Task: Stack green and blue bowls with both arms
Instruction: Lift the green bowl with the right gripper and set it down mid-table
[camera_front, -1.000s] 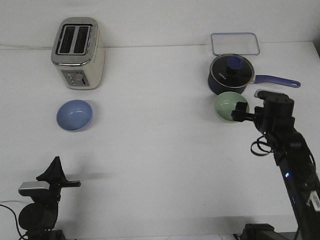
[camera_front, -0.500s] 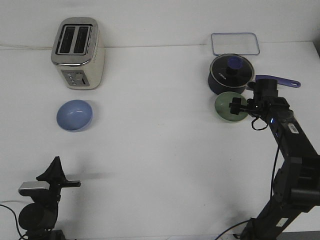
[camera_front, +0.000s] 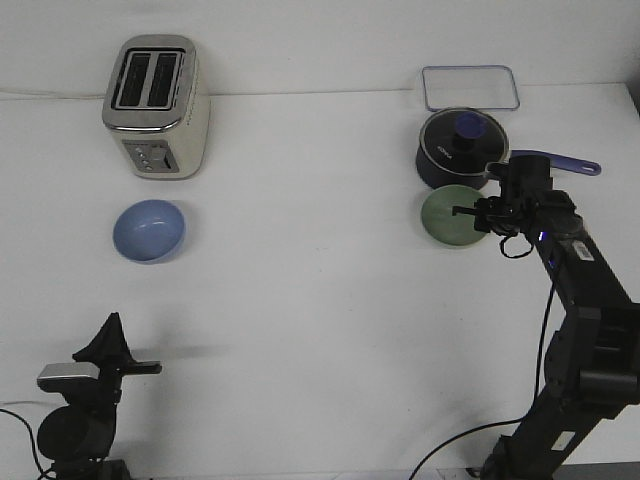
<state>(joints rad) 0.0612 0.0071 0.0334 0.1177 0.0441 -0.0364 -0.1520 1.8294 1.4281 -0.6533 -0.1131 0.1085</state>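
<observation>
The pale green bowl (camera_front: 447, 216) sits on the white table just in front of the dark saucepan. My right gripper (camera_front: 471, 217) is at the bowl's right rim, with one finger (camera_front: 463, 211) reaching over the inside; I cannot tell whether it is shut on the rim. The periwinkle blue bowl (camera_front: 149, 230) sits upright at the left, in front of the toaster, with nothing touching it. My left gripper (camera_front: 109, 338) is folded low at the near left edge, far from both bowls, its fingers together and empty.
A silver toaster (camera_front: 157, 106) stands at the back left. A dark blue lidded saucepan (camera_front: 459, 148) with its handle (camera_front: 555, 160) pointing right stands right behind the green bowl. A clear shallow tray (camera_front: 470, 87) lies behind it.
My right arm swung forward and lowered until its gripper reached the green bowl's right rim. The green bowl has shifted slightly left. The left arm and blue bowl have not moved.
</observation>
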